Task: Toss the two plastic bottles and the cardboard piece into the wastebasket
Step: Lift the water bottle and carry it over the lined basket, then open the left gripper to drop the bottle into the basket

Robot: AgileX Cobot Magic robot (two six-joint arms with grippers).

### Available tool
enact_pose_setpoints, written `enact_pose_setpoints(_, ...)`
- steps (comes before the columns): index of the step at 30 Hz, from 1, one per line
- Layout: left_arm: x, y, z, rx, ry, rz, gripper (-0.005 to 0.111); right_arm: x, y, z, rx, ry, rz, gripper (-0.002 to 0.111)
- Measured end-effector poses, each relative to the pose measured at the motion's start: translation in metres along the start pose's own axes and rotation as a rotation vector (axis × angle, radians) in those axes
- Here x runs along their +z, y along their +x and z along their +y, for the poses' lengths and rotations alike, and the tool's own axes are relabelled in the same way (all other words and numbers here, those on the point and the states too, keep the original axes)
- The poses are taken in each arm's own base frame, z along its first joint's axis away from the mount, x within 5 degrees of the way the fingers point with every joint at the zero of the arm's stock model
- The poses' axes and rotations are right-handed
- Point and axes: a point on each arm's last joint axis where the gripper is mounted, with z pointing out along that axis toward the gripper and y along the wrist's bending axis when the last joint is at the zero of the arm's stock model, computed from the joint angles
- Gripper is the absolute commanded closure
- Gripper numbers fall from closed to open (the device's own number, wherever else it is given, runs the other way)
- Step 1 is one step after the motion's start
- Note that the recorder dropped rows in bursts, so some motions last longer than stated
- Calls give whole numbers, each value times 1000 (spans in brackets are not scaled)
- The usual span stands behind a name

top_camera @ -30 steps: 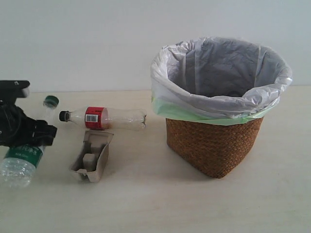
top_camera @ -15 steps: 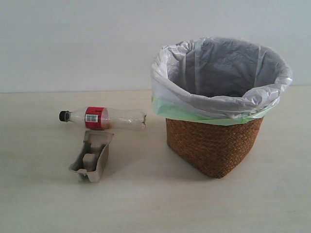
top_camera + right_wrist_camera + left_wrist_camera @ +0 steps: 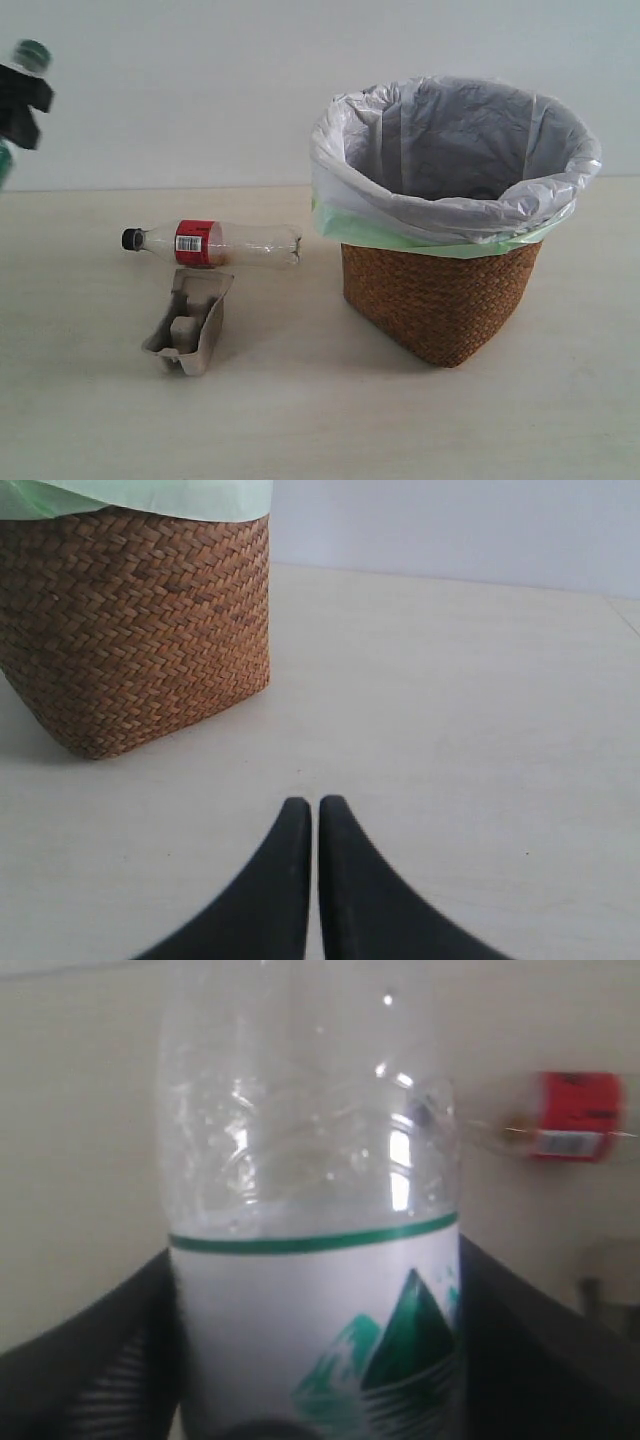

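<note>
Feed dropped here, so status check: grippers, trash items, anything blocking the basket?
Left gripper shut on green-cap bottle, held above table. Right gripper shut, empty, near basket. Red-label bottle and cardboard lying on table. Nothing blocking basket.

A pale beige table runs back to a plain white wall.

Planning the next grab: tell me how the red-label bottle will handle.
The red-label bottle looks empty, so probably light. It lies on its side, so a nudge may roll it. Thin clear walls would likely dent when squeezed.
</note>
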Motion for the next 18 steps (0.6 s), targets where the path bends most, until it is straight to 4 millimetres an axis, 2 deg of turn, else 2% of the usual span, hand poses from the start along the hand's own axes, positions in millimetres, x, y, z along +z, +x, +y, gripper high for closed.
enact_pose_setpoints(2,14,-1,-24,58,147,13,103,0,0,0,0,0,0,108)
enact_pose_setpoints(4,21,-6,-60,131,310,-5,103,0,0,0,0,0,0,108)
enact_pose_setpoints(7,6,-26,-121,209,513,-124,101,0,0,0,0,0,0,108)
enact_pose_setpoints(8,-2,-34,-136,220,557,-172,95,0,0,0,0,0,0,108)
enact_pose_setpoints(10,-23,-52,-171,221,663,-290,72,0,0,0,0,0,0,108)
enact_pose_setpoints(12,-40,-68,-199,215,757,-387,33,0,0,0,0,0,0,108)
enact_pose_setpoints(14,-52,-76,-224,223,846,-461,2,0,0,0,0,0,0,108)
enact_pose_setpoints(15,-56,-79,-235,233,873,-491,-2,0,0,0,0,0,0,108)
enact_pose_setpoints(18,-53,-82,-255,259,883,-513,1,0,0,0,0,0,0,108)
